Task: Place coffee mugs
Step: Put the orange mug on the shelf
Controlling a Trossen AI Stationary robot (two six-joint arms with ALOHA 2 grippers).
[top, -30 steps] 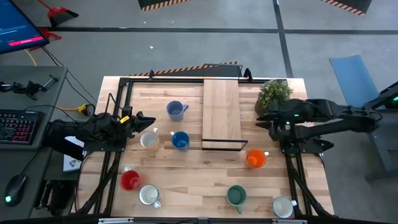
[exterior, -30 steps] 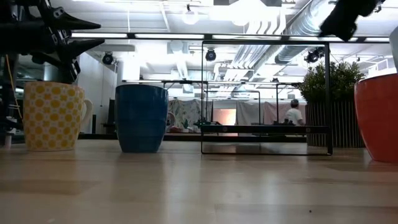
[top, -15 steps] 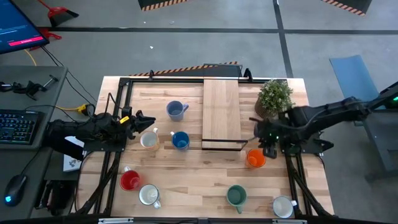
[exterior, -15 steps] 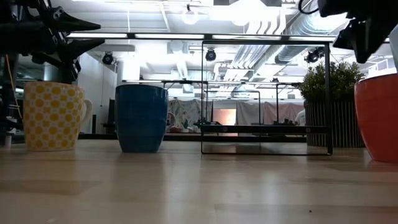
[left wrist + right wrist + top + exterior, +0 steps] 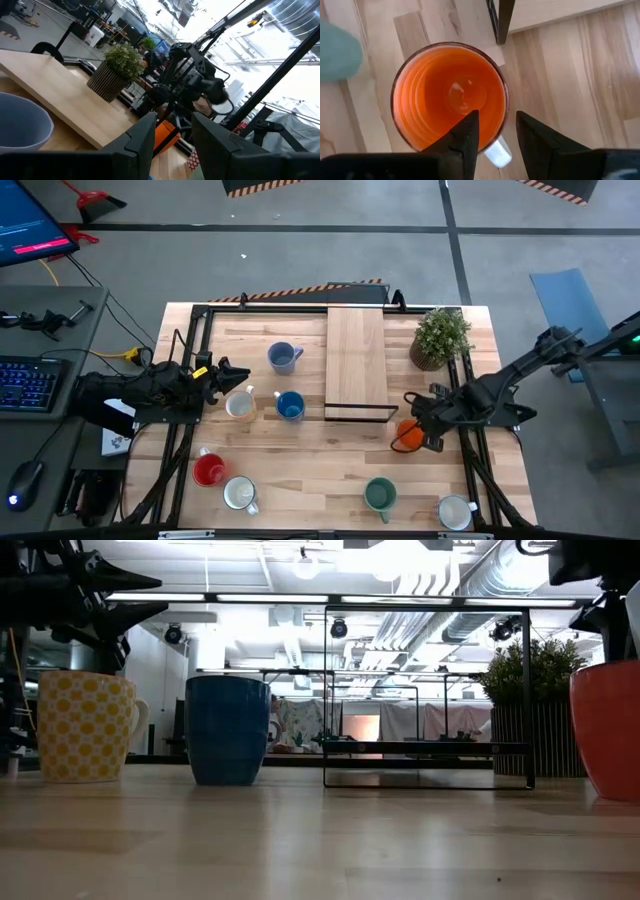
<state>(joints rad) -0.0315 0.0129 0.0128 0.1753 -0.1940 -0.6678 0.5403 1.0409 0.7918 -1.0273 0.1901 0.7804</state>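
Right gripper [image 5: 493,131]: above the orange mug [image 5: 408,437], fingers parted, one over its bowl, one outside the rim near the handle; not gripping.
Left gripper [image 5: 232,376]: fingers spread, holding nothing, by the cream mug [image 5: 239,406].
Wooden shelf [image 5: 356,355]: 12 o'clock of table centre.
Orange mug: 5 o'clock of the shelf.
Dark blue mug [image 5: 290,406]: 3 o'clock of the cream mug.

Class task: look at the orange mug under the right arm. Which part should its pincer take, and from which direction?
Take the rim of the orange mug near its white handle, coming straight down. The mug stands upright with its mouth open, and the right pincer, open, hangs above that rim, one finger over the inside, one outside.
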